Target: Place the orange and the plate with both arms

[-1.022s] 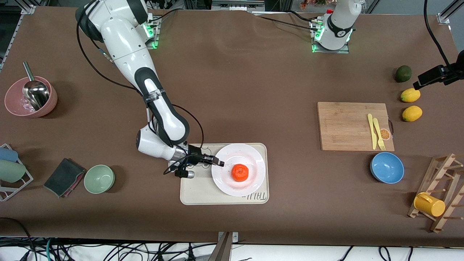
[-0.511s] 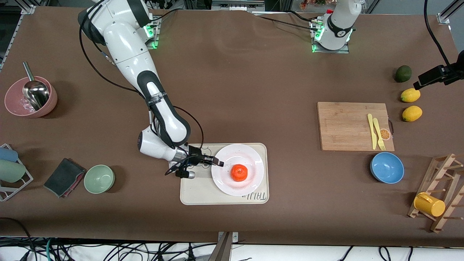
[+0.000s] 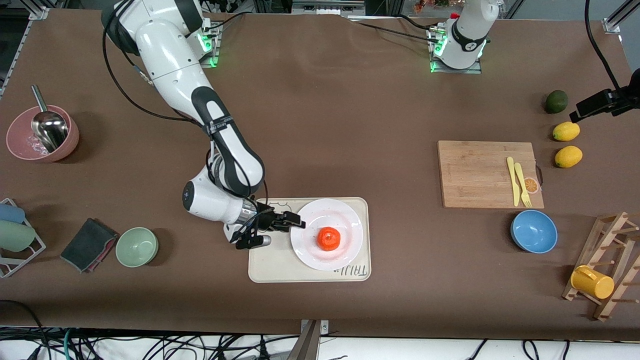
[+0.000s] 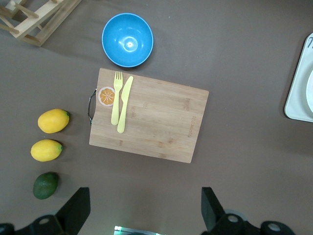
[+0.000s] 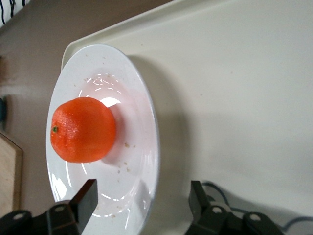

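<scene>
Release looks like the step in hand: the right pincer point(image 3: 295, 222) sits low at the rim of the plate point(image 3: 345, 220), on the side toward the right arm's end of the counter point(image 3: 320, 125), and in the right wrist view its two fingers stand spread apart with the plate's edge between them, gripping nothing. The plate rests on the cream tray point(image 3: 270, 260), overlapping the tray end toward the left arm, and the orange point(image 3: 329, 238) lies in the plate's well, a little nearer the front camera than its centre. To finish well, the right arm would probably best back straight off along the tray, fingers kept wide and level so neither tip catches the rim and tips the plate or sets the orange rolling; only once clear of the rim should it rise. The left pincer point(image 4: 142, 210) waits high over the left arm's end of the counter, fingers fully spread and empty, looking down on the bamboo cutting board point(image 4: 156, 122), the blue bowl point(image 4: 127, 39) and two lemons point(image 4: 49, 137). Writing: dark hand-style lettering on the tray's corner nearest the front camera, partly covered by the plate and not readable with certainty; the cutting board bears a printed orange-slice picture point(image 4: 106, 96) beside its handle.
</scene>
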`<state>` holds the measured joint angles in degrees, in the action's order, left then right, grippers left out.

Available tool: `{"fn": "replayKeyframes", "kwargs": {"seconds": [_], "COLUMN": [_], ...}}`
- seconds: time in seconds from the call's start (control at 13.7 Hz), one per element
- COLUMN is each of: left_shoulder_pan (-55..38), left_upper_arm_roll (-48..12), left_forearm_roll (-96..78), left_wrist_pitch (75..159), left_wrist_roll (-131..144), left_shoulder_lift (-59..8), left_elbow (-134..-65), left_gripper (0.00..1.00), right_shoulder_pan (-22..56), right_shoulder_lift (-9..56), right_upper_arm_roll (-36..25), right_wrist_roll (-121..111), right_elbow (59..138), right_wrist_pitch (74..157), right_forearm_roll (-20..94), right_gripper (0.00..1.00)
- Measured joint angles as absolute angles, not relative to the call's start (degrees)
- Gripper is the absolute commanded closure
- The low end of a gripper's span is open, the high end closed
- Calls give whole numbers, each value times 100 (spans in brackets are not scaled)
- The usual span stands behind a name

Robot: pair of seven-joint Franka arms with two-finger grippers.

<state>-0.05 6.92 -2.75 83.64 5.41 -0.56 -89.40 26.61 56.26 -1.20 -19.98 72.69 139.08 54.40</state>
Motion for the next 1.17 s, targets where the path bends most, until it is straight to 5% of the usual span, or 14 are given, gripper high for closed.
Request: {"fn": "replayKeyframes", "kwargs": {"seconds": [0.51, 1.17], "left_shoulder_pan": [14, 44], "left_upper_arm_roll": [693, 692], "left_forearm_roll": [-275, -275], "left_wrist_pitch": [8322, 8273], "left_wrist_roll": [544, 545], "left_shoulder_lift": [-54, -47], "left_elbow": [-8939, -8935], "left_gripper": [0, 0], "right_shoulder_pan": [2691, 2672], "right_shoulder_lift": [4596, 2819], "right_upper_arm_roll": [-567, -1647], "right_wrist_roll": [-1984, -1984], "right_elbow": [8033, 8024], "right_wrist_pitch": [13171, 9905], "right_forearm_roll": [3340, 666], "right_gripper": [0, 0]}}
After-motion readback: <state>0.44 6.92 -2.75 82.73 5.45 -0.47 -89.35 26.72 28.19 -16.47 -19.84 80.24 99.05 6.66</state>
